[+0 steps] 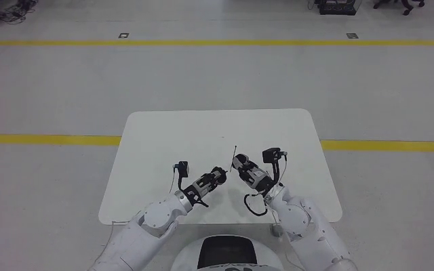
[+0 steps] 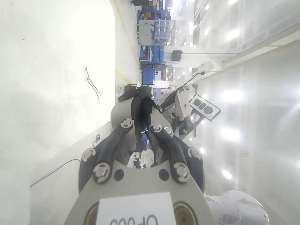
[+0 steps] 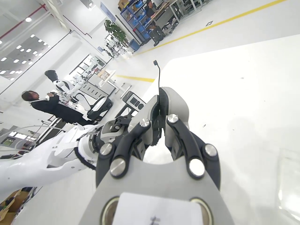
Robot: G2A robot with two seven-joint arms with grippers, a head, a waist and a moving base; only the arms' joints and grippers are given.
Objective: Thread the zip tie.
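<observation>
Black zip tie stands pinched in the right gripper above the middle of the table — head free, unthreaded. Left gripper, closed on a small black piece, waits just beside — threading not yet begun.

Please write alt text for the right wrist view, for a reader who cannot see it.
The right gripper, its fingers shut, holds a thin black zip tie that sticks out beyond them, with a small head at its far end. Behind it lies the white table.
</observation>
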